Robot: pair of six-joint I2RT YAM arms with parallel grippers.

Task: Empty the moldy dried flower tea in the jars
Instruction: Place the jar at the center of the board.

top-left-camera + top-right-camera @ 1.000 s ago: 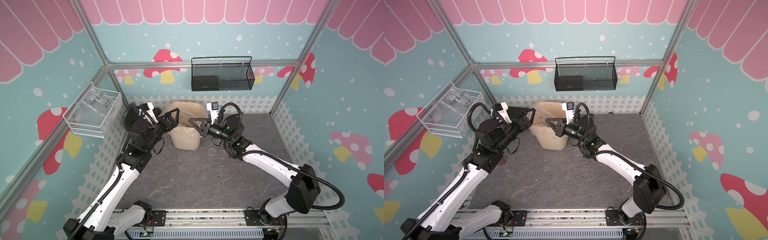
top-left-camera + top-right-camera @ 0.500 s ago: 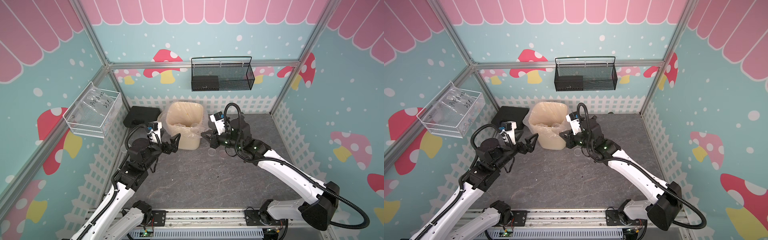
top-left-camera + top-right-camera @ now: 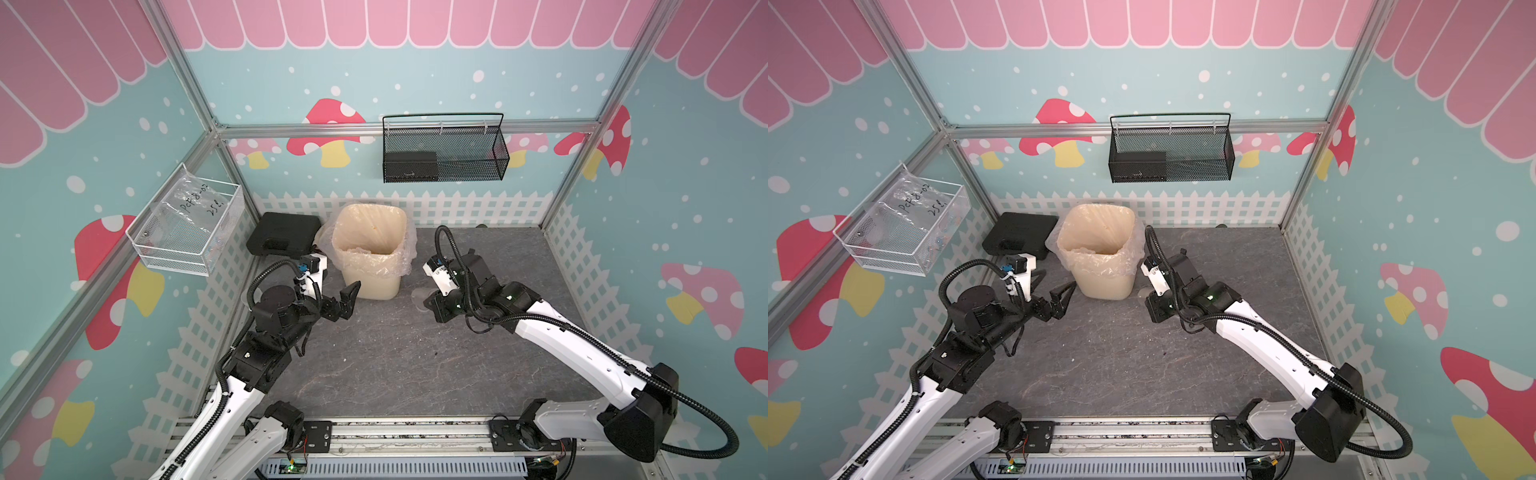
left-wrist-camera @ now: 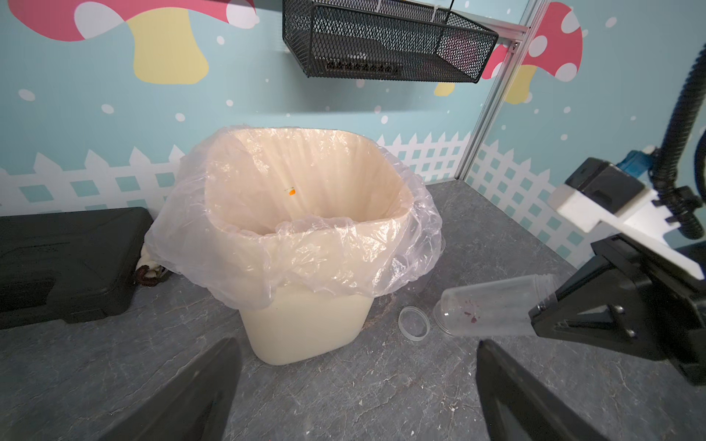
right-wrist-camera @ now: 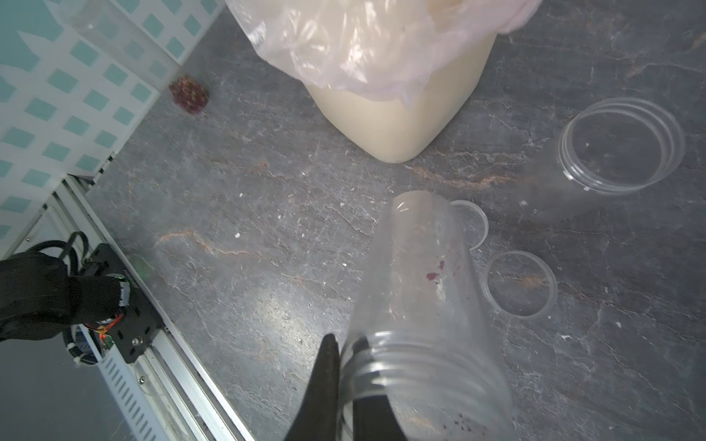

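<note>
Now both arms have drawn back from the mouth of the cream plastic waste bin (image 4: 305,328) with its thin clear liner. A second ago the two grippers met above it; in both top views they hang lower, one on either side of it, still well above the dark grey stone-patterned tabletop (image 3: 395,365). The right gripper (image 5: 345,359) is clamped on the threaded rim of a clear cylindrical plastic jar (image 4: 493,309). The jar lies almost level, with its base toward the bin. Only a few reddish flecks of the dried flower tea (image 5: 433,275) cling to its wall, so tipping this jar looks done. The bin's bottom is hidden, so where the rest landed cannot be confirmed. The left gripper (image 3: 345,300) is spread wide and empty in front of the bin. Flat clear round lids (image 5: 521,282) lie beside the held jar, and a second clear jar (image 5: 619,149), open and seemingly empty, sits near them. Reddish-brown dried flower tea sits in the bottom of another clear jar by the white fence (image 5: 57,95), still to be emptied
</note>
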